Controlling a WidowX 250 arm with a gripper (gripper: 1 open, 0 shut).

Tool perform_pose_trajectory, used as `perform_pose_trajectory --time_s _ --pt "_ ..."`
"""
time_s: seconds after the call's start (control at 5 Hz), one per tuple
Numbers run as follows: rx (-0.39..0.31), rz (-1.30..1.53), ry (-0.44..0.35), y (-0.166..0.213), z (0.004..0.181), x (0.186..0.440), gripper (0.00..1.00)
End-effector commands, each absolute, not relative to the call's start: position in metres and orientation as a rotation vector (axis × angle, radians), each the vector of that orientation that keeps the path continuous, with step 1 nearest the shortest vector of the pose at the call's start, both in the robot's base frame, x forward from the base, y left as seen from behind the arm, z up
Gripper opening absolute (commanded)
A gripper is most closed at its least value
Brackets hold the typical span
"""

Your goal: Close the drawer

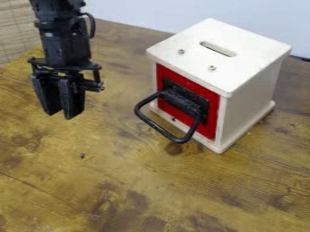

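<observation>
Worn wooden table point(133, 186), pale wall behind, tool point(60, 112) slightly parted, gripping nothing, drawer point(188, 98) nearby.

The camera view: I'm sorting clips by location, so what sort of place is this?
Probably a robotics lab or test bench: a black robot gripper over a worn wooden tabletop, beside a white box with a red-fronted drawer.
</observation>
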State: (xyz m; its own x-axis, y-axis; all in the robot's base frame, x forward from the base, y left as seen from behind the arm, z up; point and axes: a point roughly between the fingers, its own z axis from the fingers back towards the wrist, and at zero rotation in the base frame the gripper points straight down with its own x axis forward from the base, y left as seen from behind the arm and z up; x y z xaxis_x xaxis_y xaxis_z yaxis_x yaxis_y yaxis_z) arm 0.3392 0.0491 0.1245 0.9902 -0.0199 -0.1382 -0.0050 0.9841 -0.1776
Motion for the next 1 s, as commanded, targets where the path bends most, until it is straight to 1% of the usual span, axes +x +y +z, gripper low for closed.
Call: perform_pose_trajectory --time_s 0.0,0.4,0.6,0.8 --pt "-0.204 -0.005 0.044 0.035 0.167 0.345 1.00" --pt "-0.294 -0.035 0.071 0.032 0.173 0.353 1.00" --pt "-0.321 -0.122 0.082 0.025 0.167 0.349 1.00" --pt "-0.335 -0.227 0.118 0.018 0.162 0.342 1.00"
